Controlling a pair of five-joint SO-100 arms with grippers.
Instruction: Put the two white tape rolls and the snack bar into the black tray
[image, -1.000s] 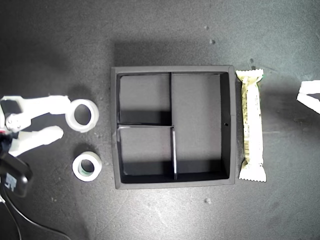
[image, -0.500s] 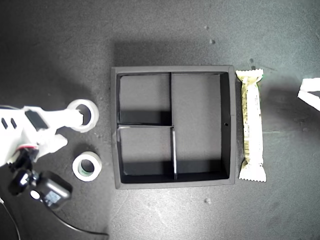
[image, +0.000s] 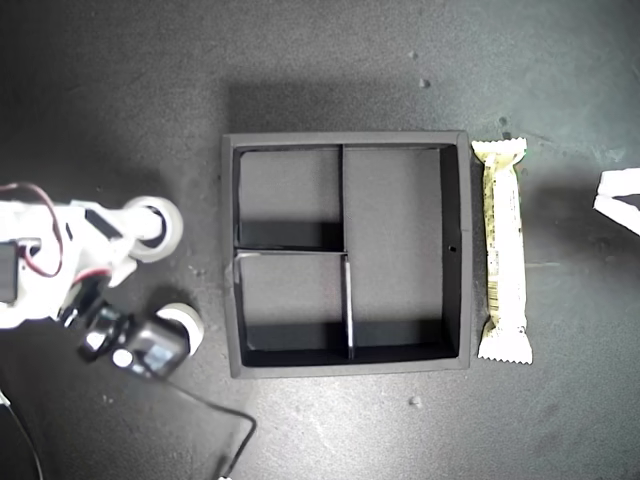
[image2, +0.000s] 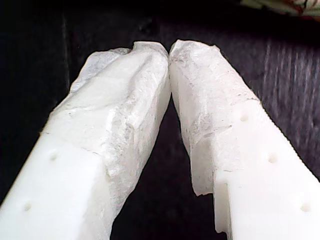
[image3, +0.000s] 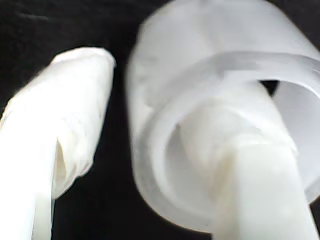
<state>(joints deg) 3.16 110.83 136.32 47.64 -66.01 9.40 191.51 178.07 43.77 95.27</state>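
Now my second gripper (image: 140, 235) straddles the plain white tape roll (image: 160, 228), one finger through its hole, jaws parted, left of the black tray (image: 455, 250) in the exterior view; my first gripper (image2: 169, 50) is closed, empty.

Print on the snack bar (image: 503, 260) wrapper is too small to read.
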